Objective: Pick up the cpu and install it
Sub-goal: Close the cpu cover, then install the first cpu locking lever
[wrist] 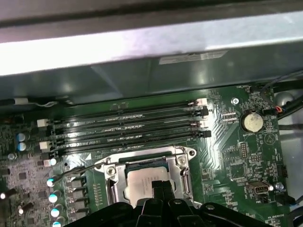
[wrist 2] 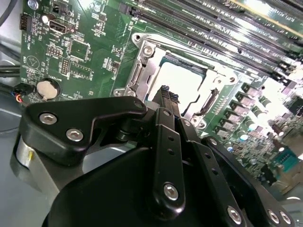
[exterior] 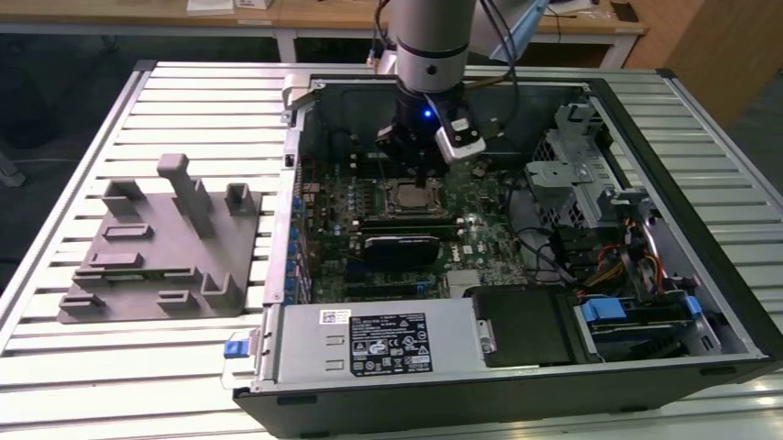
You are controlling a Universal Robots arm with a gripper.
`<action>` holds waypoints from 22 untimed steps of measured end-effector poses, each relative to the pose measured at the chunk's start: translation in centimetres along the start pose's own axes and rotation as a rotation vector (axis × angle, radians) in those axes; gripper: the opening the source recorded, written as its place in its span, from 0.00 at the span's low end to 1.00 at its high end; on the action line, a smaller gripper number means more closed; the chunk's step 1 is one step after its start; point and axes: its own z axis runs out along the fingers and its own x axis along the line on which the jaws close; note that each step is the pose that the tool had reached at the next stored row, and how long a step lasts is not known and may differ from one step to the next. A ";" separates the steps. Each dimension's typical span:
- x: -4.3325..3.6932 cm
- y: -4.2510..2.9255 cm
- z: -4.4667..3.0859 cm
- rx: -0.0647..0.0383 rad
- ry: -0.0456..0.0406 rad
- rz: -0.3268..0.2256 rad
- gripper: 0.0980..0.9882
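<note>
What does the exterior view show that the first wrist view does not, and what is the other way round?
From the exterior view: the grey fixture on the slatted table, the whole computer case, its power supply and the arm. From the first wrist view: the coin battery and the row of memory slots. Shared: the cpu lying in its socket on the green board, with the gripper right over it.

— Where's the cpu (wrist: pixel 139 182)?
— Lying in its metal socket frame (wrist: pixel 112 187), beside the memory slots (wrist: pixel 128 125). My gripper (wrist: pixel 161 187) hangs over one edge of it, fingertips pressed together. The coin battery (wrist: pixel 252 121) sits well apart
</note>
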 end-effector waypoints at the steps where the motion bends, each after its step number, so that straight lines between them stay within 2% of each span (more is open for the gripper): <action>1: 0.05 -0.02 0.00 0.002 -0.0002 -0.003 0.01; 8: 0.46 -0.19 -0.02 0.021 -0.0026 -0.024 0.01; 16: 0.82 -0.45 0.02 0.030 -0.0030 -0.043 0.01; 22: 0.83 -0.45 0.03 0.031 -0.0031 -0.047 0.01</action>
